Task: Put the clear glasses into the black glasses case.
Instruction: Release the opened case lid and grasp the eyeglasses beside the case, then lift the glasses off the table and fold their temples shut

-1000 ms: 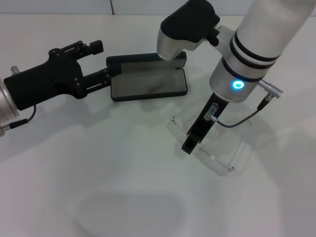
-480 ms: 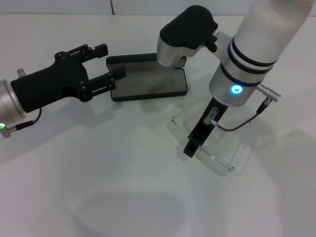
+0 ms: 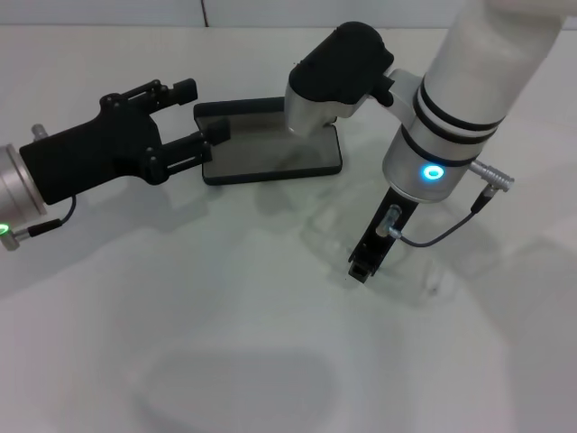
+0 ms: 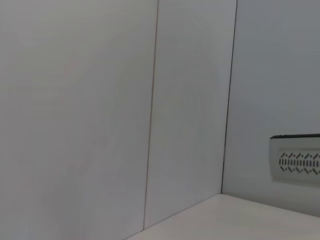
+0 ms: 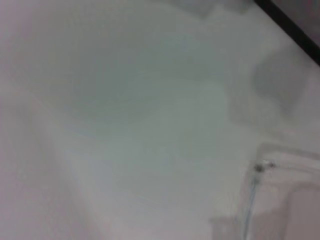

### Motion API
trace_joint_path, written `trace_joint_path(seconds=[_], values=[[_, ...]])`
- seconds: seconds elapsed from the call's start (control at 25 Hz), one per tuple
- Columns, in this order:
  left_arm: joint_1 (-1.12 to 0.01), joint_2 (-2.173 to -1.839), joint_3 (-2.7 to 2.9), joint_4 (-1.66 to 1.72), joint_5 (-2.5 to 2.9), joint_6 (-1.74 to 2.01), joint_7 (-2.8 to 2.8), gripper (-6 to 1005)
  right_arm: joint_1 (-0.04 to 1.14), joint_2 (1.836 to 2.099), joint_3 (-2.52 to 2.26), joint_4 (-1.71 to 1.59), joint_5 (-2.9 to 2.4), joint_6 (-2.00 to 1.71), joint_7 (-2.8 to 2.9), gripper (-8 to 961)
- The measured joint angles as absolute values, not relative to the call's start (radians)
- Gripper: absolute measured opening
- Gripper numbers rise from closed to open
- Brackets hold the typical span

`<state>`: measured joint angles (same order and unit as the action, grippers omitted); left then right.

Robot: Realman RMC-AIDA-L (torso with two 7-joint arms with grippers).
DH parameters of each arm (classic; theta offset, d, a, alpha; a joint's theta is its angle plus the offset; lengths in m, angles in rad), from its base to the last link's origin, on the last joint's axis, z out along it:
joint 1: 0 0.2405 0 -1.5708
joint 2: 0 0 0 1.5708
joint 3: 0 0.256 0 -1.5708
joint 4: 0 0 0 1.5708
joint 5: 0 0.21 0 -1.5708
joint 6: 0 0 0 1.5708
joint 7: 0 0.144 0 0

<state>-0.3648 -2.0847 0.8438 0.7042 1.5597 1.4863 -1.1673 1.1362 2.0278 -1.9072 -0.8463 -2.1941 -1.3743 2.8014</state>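
One open black glasses case [image 3: 270,152] lies on the white bench [image 3: 180,307]. Just left of it, the left gripper [image 3: 200,113] hovers, fingers apart. Right and nearer, the right gripper [image 3: 363,267] stands over one pair of clear glasses [image 3: 397,257]; its fingers' state cannot be told. The right wrist view alone shows a hinge up close.

Lab — bare white table [image 3: 225,343].

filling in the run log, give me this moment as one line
stage: grasping glasses | right gripper: down at clear glasses on table | left gripper: fingers open, by open black case | glasses not in case
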Motion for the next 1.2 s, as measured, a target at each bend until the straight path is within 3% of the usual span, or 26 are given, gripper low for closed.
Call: trace_joint_path(seconds=[0.16,0.52,0.96,1.2], values=[[-0.363,-2.085,0.844,0.708,1.560,1.486,-1.167,713,1.136,2.028,-1.908,-0.859,-2.203,-1.392,2.801,150],[-0.349,-2.085,0.842,0.731,1.551,1.494,-1.176,712,1.107,2.026,-1.878,-0.946,-2.235,-1.439,2.773,124],[-0.345,-2.065,0.845,0.800,1.431,1.623,-1.240,697,0.854,2.023,-1.690,-1.455,-2.337,-1.578,2.754,82],[-0.343,-2.082,0.847,0.915,1.353,1.697,-1.300,613,0.714,2.026,-1.652,-1.606,-2.320,-1.545,2.667,72]])
